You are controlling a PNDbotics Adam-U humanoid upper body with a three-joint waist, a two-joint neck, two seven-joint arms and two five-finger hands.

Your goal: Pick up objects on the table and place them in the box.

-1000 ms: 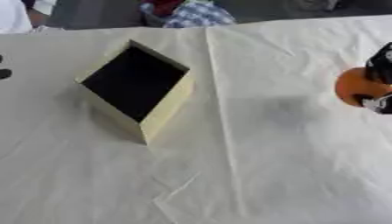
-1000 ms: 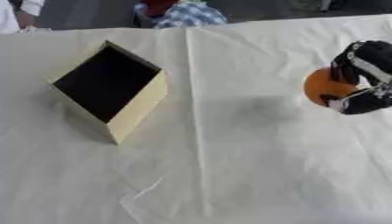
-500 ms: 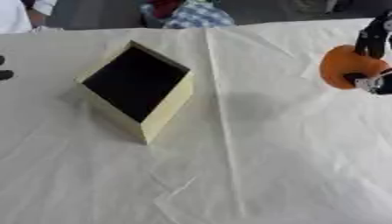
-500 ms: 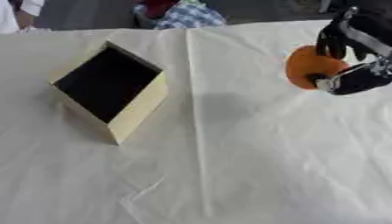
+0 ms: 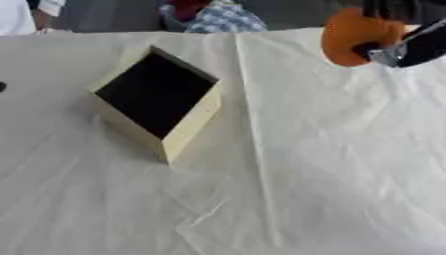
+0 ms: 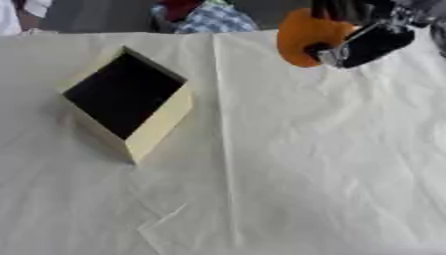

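Observation:
My right hand (image 6: 366, 37) hangs above the table at the upper right, its fingers and thumb curled round an orange round object (image 6: 305, 36). The object is lifted off the cloth, right of the box and well apart from it. The cream box (image 5: 159, 102) stands on the left half of the table, turned like a diamond, its dark inside open to the top. My left hand shows only as a fingertip in the left eye view.
A creased white cloth (image 5: 296, 164) covers the table. A small dark fingertip of my left hand shows at the left edge of the left eye view. People sit beyond the far edge.
My right hand has risen and moved left with the orange object, from the table's right edge to the upper part of the view, nearer the box.

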